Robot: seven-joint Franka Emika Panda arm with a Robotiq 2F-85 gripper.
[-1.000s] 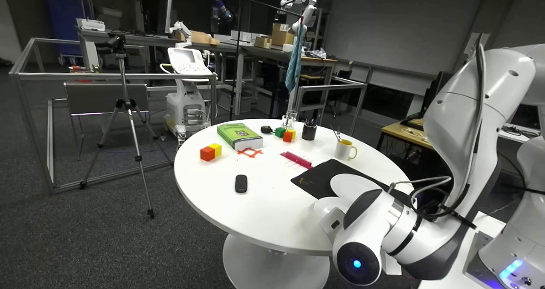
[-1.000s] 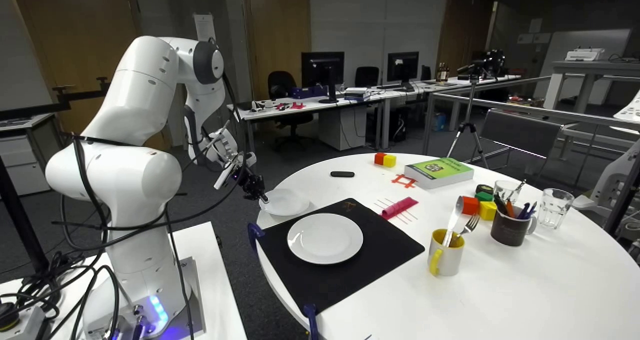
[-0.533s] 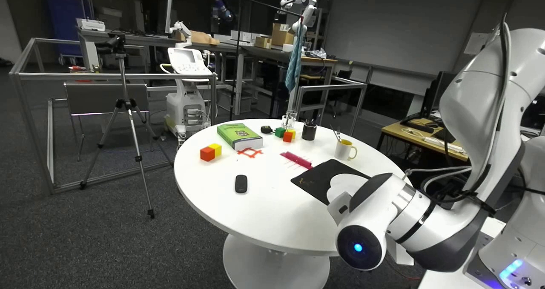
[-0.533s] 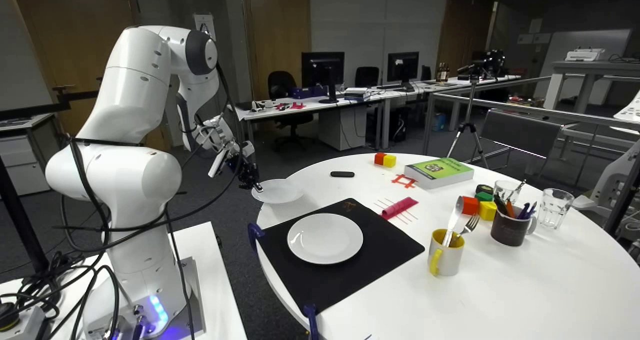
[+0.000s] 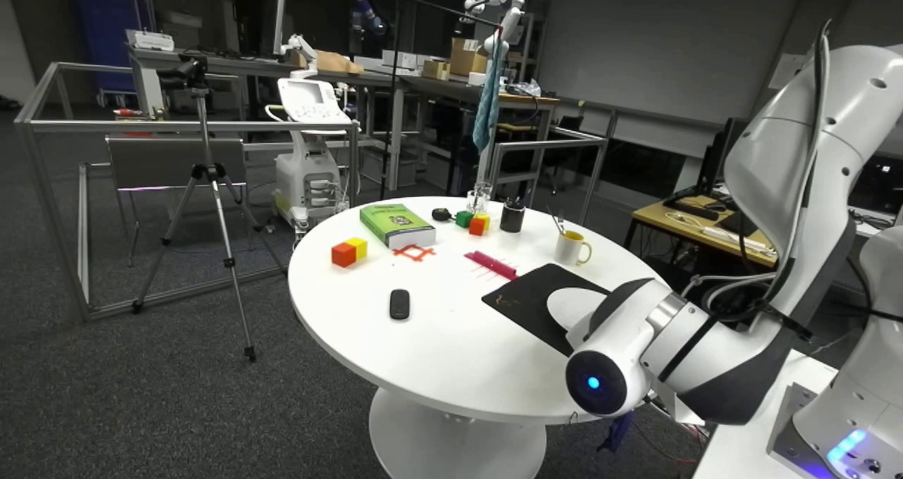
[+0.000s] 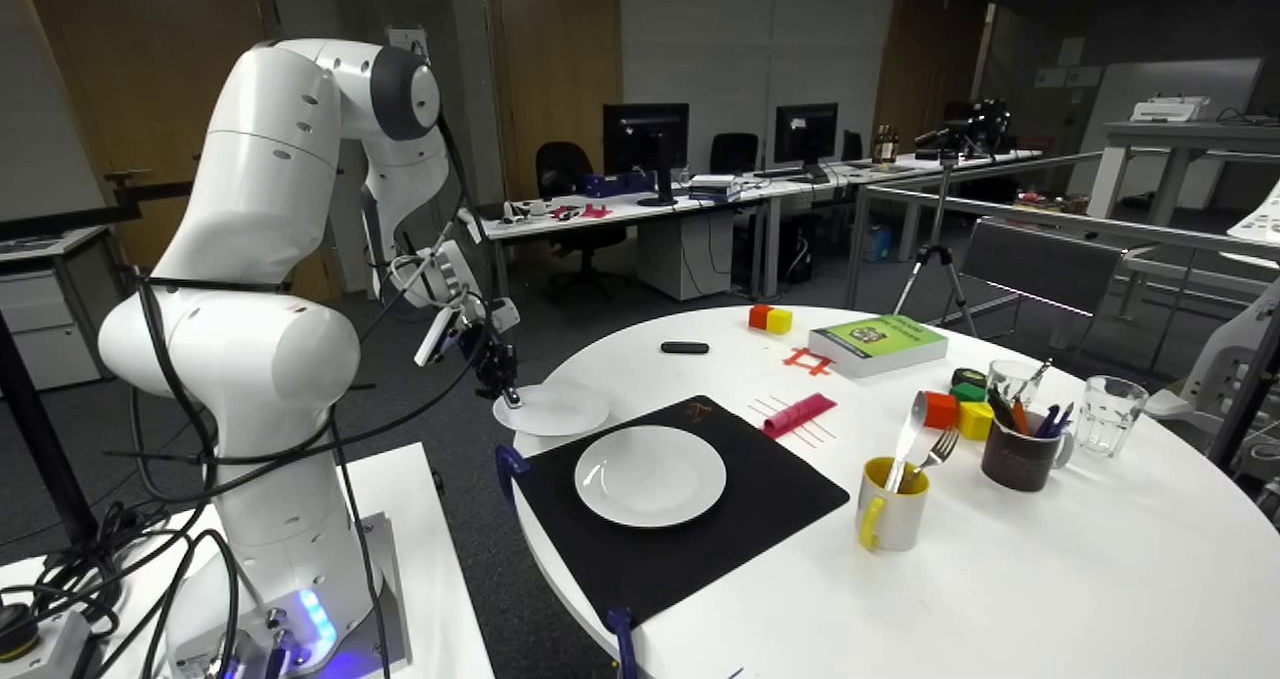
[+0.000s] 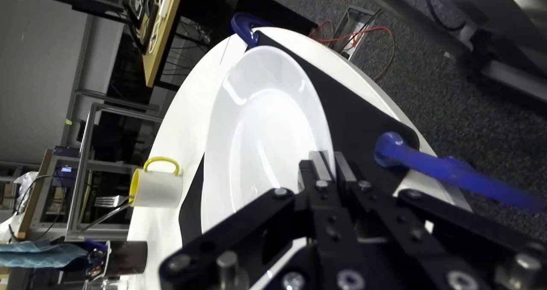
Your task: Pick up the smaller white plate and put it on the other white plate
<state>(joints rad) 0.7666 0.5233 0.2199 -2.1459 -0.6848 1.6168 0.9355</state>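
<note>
The pincer [image 7: 332,166], at the lower middle of the wrist view, is clenched on the rim of the smaller white plate [image 7: 265,127], which fills the centre of that frame. In an exterior view we find the smaller white plate left of the centre, at the upper left edge of the white table [image 6: 1000,589], with a part of it reaching out over the dark floor [image 6: 530,609]. It looks lifted to us, but whether its underside touches the white table we cannot tell. During the last second it has shifted slightly to the left of this frame, together with the arm [image 6: 265,159]. The other white plate [image 6: 650,476] has not moved: it lies on the black mat [image 6: 760,509], near the middle of the frame. In an exterior view the wrist [image 5: 624,348] has gone upward in the lower right, and we can no longer make out the smaller white plate behind it. For the task this means, in our judgement, that the picking is done and the carrying is under way, but the placing is not yet done.
</note>
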